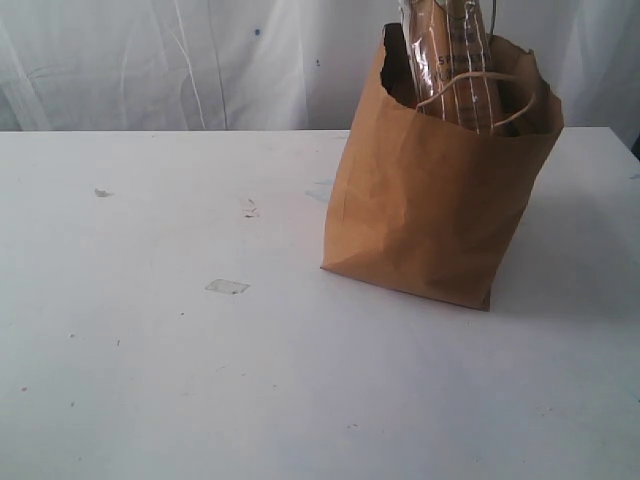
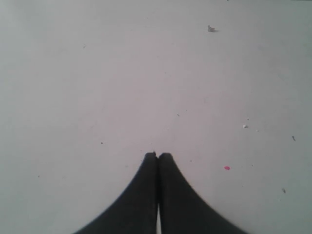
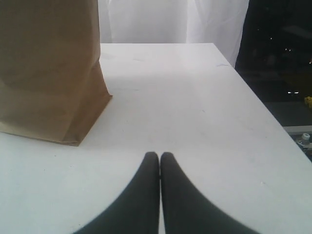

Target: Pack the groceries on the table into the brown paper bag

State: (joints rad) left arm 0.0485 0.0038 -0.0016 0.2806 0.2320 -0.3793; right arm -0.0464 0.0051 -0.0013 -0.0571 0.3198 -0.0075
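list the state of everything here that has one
brown paper bag: upright on the table, top open
spaghetti pack: standing in the bag, sticking out above its rim
left gripper: jaws shut, empty, over bare table
right gripper: jaws shut, empty, apart from the bag

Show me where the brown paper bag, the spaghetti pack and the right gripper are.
brown paper bag (image 1: 430, 220), exterior view, middle of its front wall.
spaghetti pack (image 1: 447, 60), exterior view, clear part standing out of the bag's mouth.
right gripper (image 3: 160, 155), right wrist view, midway between its closed fingertips.
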